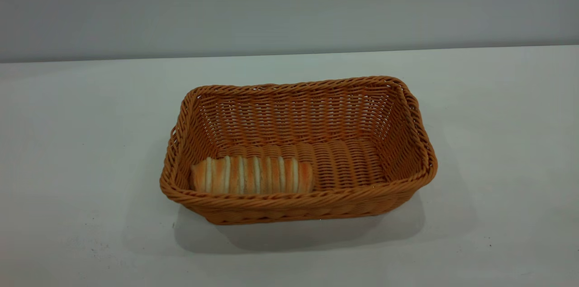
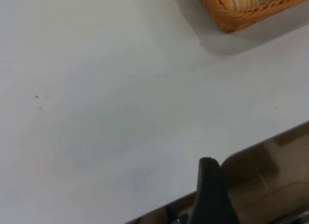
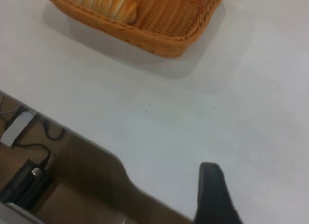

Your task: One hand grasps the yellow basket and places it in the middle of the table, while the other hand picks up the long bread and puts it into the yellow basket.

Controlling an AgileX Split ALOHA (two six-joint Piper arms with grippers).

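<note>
Fingers' state cannot be told; ridged, cream-striped long bread [image 1: 252, 174] lies inside woven yellow basket [image 1: 409, 115].

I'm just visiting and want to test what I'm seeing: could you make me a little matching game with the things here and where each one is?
Things:
1. the long bread
2. the yellow basket
3. the table
4. the left gripper

Places or states:
A. white surface under everything
B. standing mid-table, nothing touching it
C. lying at the left end of the basket's floor
D. back by the table's edge, away from the basket

Pairs: 1-C, 2-B, 3-A, 4-D
</note>
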